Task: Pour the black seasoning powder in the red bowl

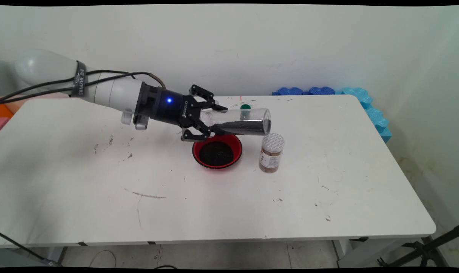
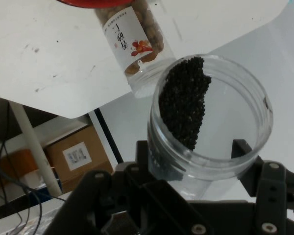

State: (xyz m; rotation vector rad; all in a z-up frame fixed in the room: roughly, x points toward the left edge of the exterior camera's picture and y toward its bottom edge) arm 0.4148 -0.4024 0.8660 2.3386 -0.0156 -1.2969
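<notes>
Pinching a clear jar (image 1: 244,120) of black grains sideways, the claw (image 1: 213,120) hung over a red bowl (image 1: 217,151) beside a spice bottle (image 1: 271,153).

From my station I read the held jar (image 1: 239,120) as clear, glossy plastic with smooth walls; its contents are matt black granules (image 2: 185,106), coarse in texture. The gripper (image 1: 218,120) clamped on it is matt black, hard plastic or metal; I cannot tell which. The bowl (image 1: 217,151) shows a glossy red rim and a dark grainy fill. The small jar (image 1: 271,153) is clear plastic with a paper label and a pale dotted lid. The table (image 1: 214,197) is smooth matt white, scuffed and smudged.
</notes>
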